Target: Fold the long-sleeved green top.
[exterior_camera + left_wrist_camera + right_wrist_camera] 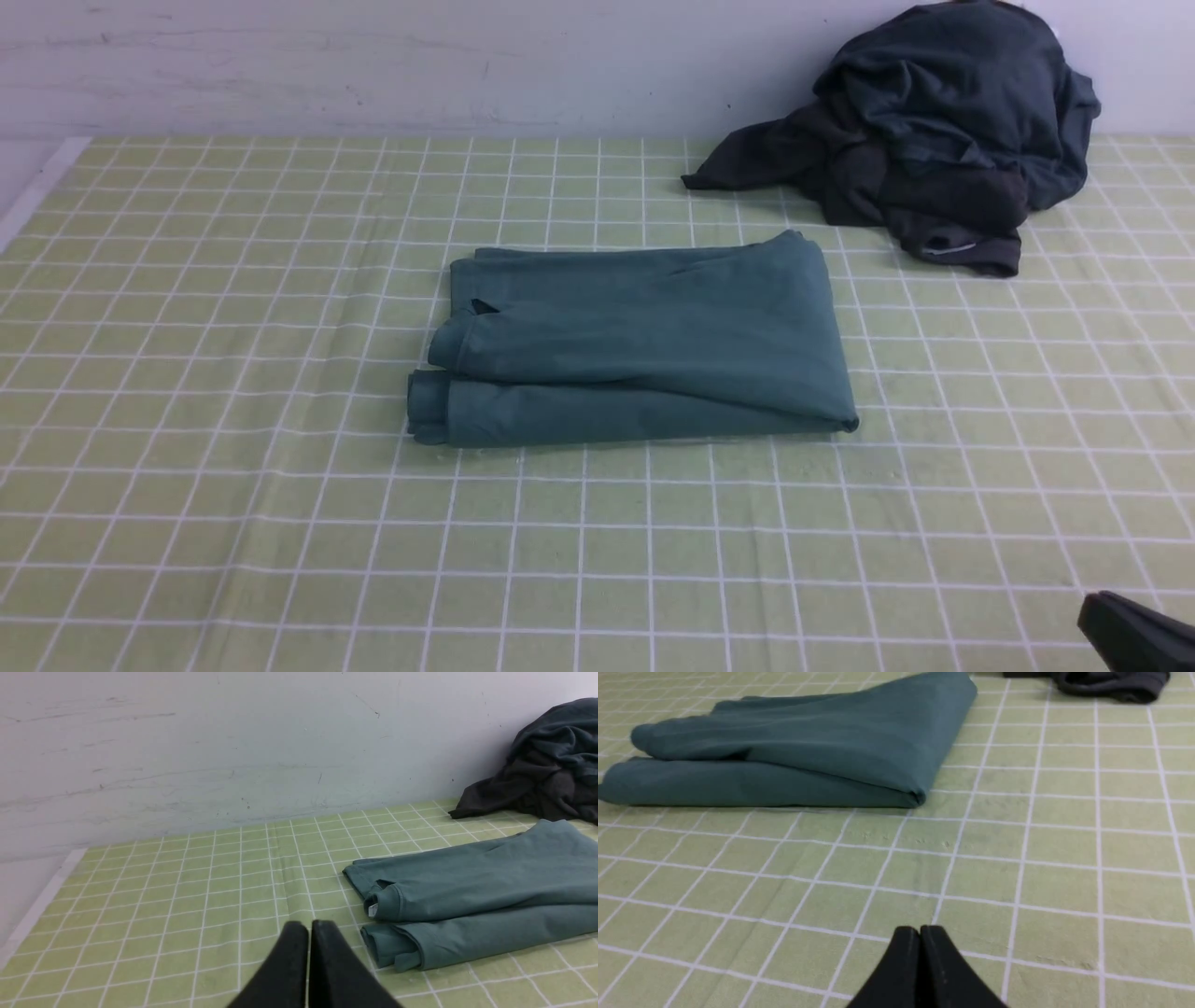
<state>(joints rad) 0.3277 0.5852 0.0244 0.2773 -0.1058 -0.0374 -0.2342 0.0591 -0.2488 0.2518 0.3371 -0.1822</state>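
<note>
Setting: we see a pale wall behind a bench (187, 523) covered with a light green cloth checked in white lines.
Top: the green top (639, 341) lies near the middle of the bench, folded into a compact rectangle of stacked layers, with rolled edges toward our left.
Other clothing: a dark garment (924, 131) sits crumpled at the far right, against the wall, apart from the top.
Progress: we judge the folding essentially done; sleeves and body appear tucked in, and at most a little tidying of the left edges remains.
Left pincer: our left pincer (308, 933) is closed on nothing, raised well over the bench, near the top's rolled left end but not touching.
Right pincer: our right pincer (920, 938) is likewise closed and empty, on the near side of the top's right corner, well apart.
</note>
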